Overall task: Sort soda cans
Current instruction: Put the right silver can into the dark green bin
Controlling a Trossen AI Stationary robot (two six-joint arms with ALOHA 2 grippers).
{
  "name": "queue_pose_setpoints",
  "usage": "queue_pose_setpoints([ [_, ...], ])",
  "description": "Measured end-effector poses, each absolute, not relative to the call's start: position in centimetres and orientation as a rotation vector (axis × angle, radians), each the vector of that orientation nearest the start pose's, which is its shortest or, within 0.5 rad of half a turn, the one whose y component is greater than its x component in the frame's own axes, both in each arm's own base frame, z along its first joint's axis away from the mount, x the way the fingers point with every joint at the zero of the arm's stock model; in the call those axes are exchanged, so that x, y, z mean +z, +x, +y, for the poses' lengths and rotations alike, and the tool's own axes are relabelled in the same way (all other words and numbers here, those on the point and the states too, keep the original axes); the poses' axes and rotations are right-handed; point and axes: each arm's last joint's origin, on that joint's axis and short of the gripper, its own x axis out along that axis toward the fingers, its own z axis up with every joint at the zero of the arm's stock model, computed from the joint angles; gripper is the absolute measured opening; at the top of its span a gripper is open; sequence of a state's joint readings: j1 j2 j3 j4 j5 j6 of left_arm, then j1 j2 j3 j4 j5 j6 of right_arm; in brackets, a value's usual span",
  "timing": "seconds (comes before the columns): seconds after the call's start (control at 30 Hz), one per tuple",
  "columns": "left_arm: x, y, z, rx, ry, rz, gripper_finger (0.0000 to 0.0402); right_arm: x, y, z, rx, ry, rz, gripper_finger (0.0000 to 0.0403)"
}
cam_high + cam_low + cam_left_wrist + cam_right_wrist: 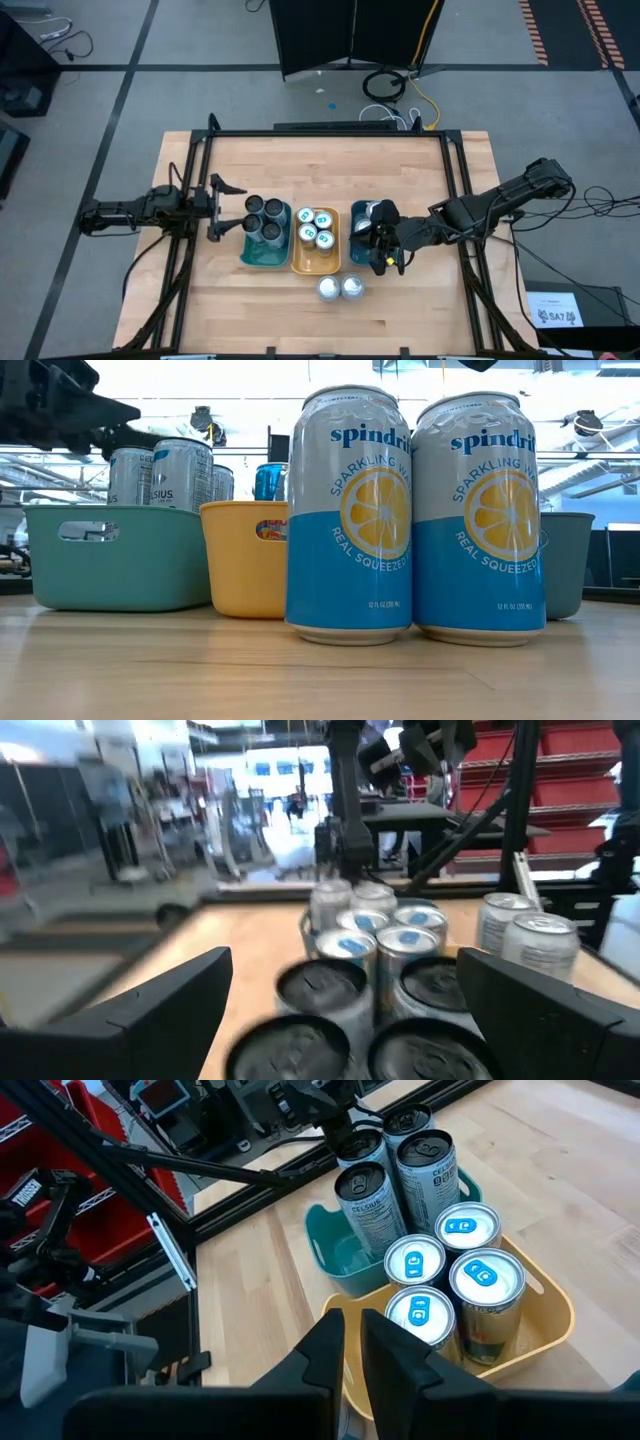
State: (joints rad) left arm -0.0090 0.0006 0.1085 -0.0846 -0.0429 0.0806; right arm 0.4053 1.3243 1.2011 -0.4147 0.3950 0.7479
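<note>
With the left gripper [218,208] spread wide just left of the teal tray [252,258] and the right gripper [383,262] pressed together and empty over the blue tray [357,212], a careless right-arm swing toward the two lemon cans [340,289] at the near edge could topple them.

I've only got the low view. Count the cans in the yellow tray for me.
Observer: Four blue-marked cans stand in the yellow tray, packed two by two.
Operator: Place the left gripper.
Observer: The left gripper sits beside the teal tray, on the side away from the yellow tray, jaws open.
Operator: Now report the right gripper.
Observer: The right gripper is over the blue tray, jaws shut with nothing between them.
</note>
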Motion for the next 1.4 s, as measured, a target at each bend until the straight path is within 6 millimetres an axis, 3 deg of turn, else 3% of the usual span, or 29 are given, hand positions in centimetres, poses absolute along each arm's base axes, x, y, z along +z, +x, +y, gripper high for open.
queue_pose_setpoints([
  [0.23,18.3,9.0,0.0,0.034,-0.043,0.068,0.0391,34.1,26.9,10.3,-0.171,0.526,0.463,0.0032],
  [0.43,18.3,9.0,0.1,0.057,-0.042,0.065,0.0391,34.1,26.9,10.3,-0.171,0.527,0.462,0.0032],
  [0.6,16.8,9.7,0.1,0.044,-0.046,-0.021,0.0391,34.1,26.9,10.3,-0.169,0.527,0.463,0.0032],
  [1.4,16.8,9.8,0.1,0.043,0.006,-0.024,0.0391,34.4,27.1,10.2,-0.161,0.549,0.427,0.0032],
])
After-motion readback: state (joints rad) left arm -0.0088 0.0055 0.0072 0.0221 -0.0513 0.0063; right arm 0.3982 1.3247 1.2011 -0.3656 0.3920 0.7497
